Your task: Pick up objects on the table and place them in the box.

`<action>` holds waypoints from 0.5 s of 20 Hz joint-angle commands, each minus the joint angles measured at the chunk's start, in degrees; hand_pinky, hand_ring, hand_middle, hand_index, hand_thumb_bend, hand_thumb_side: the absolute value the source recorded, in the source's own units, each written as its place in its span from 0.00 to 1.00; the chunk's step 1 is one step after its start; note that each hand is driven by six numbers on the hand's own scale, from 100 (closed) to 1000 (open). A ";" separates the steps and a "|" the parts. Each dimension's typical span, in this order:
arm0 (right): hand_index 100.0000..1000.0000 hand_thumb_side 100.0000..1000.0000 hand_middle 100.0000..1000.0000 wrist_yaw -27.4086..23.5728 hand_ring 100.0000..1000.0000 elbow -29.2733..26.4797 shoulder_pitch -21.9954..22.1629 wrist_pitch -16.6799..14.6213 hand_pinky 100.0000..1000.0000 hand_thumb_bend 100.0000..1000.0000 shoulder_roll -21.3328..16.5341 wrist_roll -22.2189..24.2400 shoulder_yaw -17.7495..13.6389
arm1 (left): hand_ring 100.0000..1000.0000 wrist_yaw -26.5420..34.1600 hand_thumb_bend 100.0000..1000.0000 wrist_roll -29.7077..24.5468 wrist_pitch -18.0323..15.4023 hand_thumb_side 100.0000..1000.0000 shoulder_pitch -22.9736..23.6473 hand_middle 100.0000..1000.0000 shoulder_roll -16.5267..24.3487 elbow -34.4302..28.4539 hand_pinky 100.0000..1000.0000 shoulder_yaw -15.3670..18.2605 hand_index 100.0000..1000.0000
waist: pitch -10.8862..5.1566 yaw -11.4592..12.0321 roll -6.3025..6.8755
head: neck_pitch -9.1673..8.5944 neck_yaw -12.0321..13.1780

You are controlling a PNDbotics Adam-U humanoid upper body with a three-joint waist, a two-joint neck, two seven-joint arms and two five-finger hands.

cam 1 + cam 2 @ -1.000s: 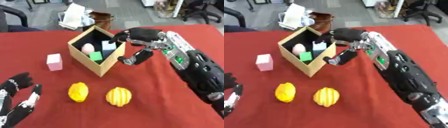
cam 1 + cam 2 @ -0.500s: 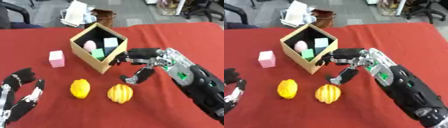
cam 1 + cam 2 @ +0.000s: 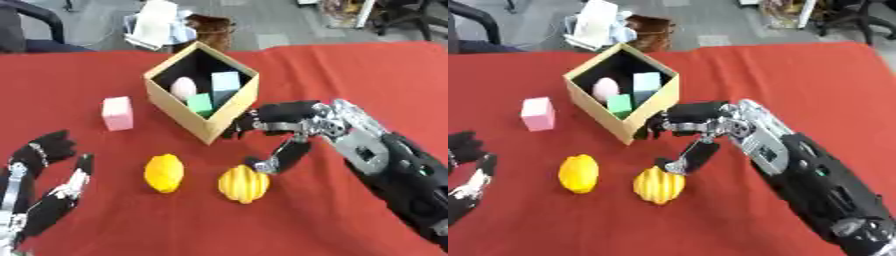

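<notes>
Right hand spread above the ribbed yellow fruit, set to take it.

The right hand (image 3: 293,131) hangs empty, fingers reaching toward the box (image 3: 203,92) and thumb pointing down, so the ribbed yellow fruit (image 3: 243,183) sits just under the thumb tip, likely the next pick. A smoother yellow fruit (image 3: 164,172) lies beyond it, away from the palm; a pink block (image 3: 117,113) lies farther off on the red counter (image 3: 350,75). The left hand (image 3: 39,195) rests open, idle, at the lower corner.

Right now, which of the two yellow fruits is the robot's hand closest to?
The ribbed yellow fruit, the one further right. The right hand hangs just above it with fingers spread, while the smoother yellow fruit sits apart to its left.
</notes>
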 commanded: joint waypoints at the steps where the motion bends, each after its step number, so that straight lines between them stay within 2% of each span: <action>1: 0.93 0.32 0.80 1.20 0.75 0.52 -0.70 -1.09 0.77 0.00 -0.13 0.06 -0.46 | 0.62 -0.03 0.31 -0.03 -0.08 0.36 -0.16 0.60 0.36 -0.61 0.72 0.30 0.78 | -1.86 0.03 -0.04 | 0.24 0.23; 2: 0.92 0.29 0.79 1.58 0.74 0.77 -0.34 -1.49 0.77 0.00 0.09 0.28 0.00 | 0.62 -0.02 0.31 -0.06 -0.09 0.36 -0.18 0.60 0.37 -0.61 0.72 0.27 0.78 | -1.79 0.10 -0.07 | 0.05 -0.22; 6: 0.91 0.27 0.79 3.34 0.75 1.13 0.17 -3.28 0.78 0.01 0.38 2.41 0.97 | 0.62 0.00 0.32 -0.08 -0.10 0.36 -0.13 0.60 0.35 -0.58 0.72 0.26 0.78 | -1.79 0.02 -0.09 | -0.17 -0.83; 10: 0.90 0.27 0.79 2.75 0.75 0.03 0.02 -3.93 0.78 0.02 -0.85 3.82 0.94 | 0.62 -0.05 0.32 -0.08 -0.13 0.36 -0.15 0.60 0.39 -0.58 0.72 0.27 0.78 | -1.80 -0.10 -0.18 | -0.24 -1.00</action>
